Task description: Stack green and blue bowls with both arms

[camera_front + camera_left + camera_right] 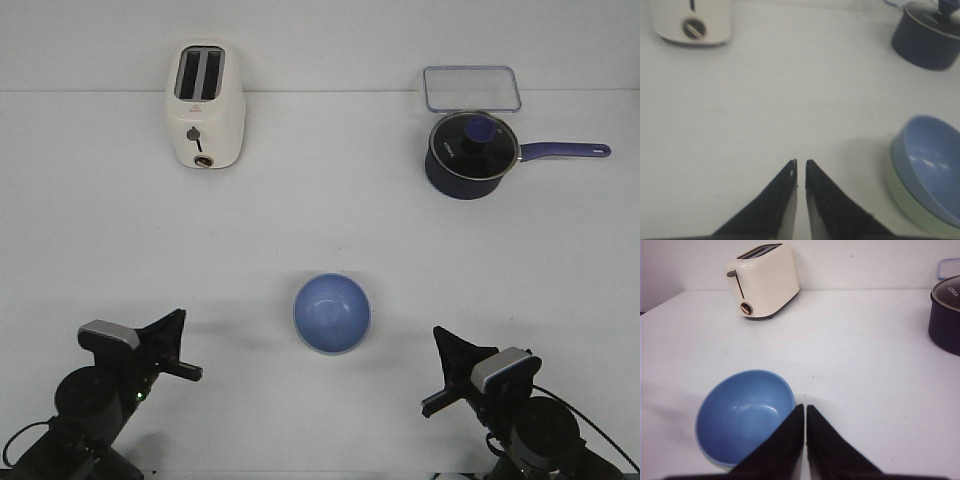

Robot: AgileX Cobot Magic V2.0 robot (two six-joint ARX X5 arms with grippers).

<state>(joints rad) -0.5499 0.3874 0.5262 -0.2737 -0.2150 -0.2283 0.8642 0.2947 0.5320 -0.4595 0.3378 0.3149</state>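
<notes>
White table [320, 200] w/ plain white wall [330, 40] behind; soft, even light.

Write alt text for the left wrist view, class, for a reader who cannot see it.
A blue bowl sits nested inside a green bowl on a white table, beside the left gripper, whose black fingers are nearly closed and empty. Farther off stand a cream toaster and a dark navy saucepan.

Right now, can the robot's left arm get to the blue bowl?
Probably yes. The blue bowl, nested in the green bowl, sits on bare table between both arms. Nothing lies between it and the left gripper, whose jaws are shut.
</notes>
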